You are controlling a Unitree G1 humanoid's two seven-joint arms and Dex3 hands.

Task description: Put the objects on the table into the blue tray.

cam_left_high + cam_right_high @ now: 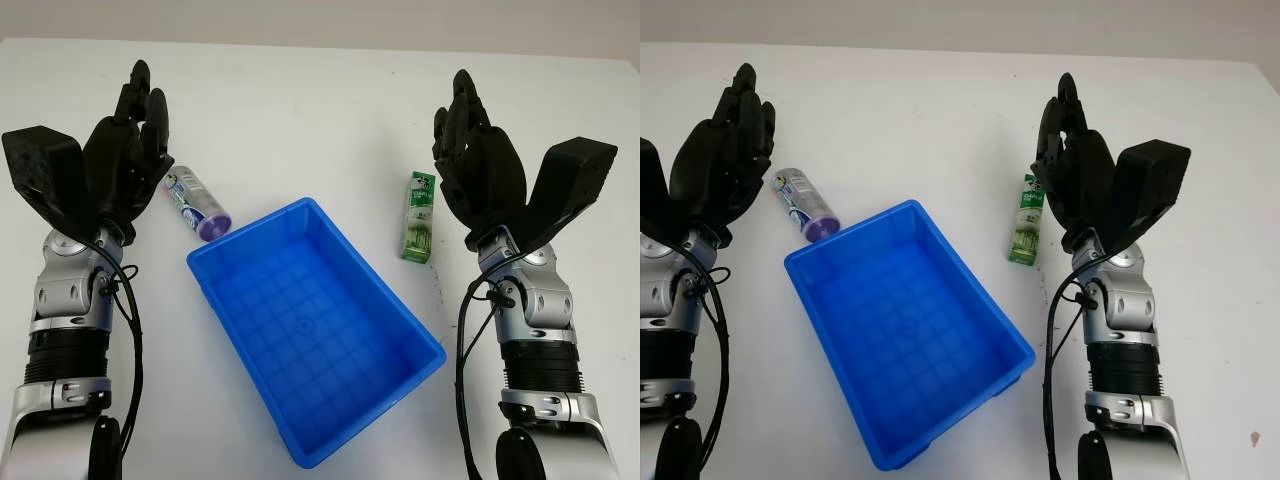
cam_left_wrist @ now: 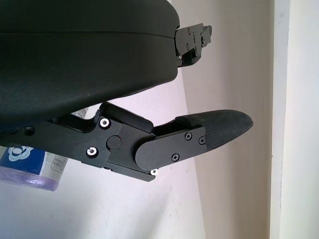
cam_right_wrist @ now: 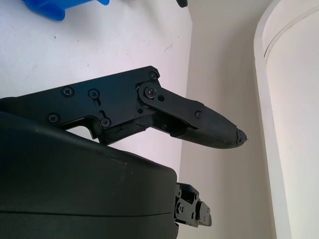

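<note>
A blue tray [image 1: 212,266] sits empty in the middle of the white table, turned at an angle. Just left of its far corner lies a small bottle [image 1: 196,202] with a purple cap and a white and blue label, also seen past my left hand [image 2: 30,169]. A green carton [image 1: 418,216] lies to the right of the tray. My left hand [image 1: 135,140] is open, raised to the left of the bottle. My right hand [image 1: 470,140] is open, raised just right of the carton. Neither hand touches anything.
The white table [image 1: 300,110] stretches behind the tray to a far edge against a pale wall. A corner of the tray [image 3: 55,7] shows beyond my right hand. Small dark specks mark the table at the right.
</note>
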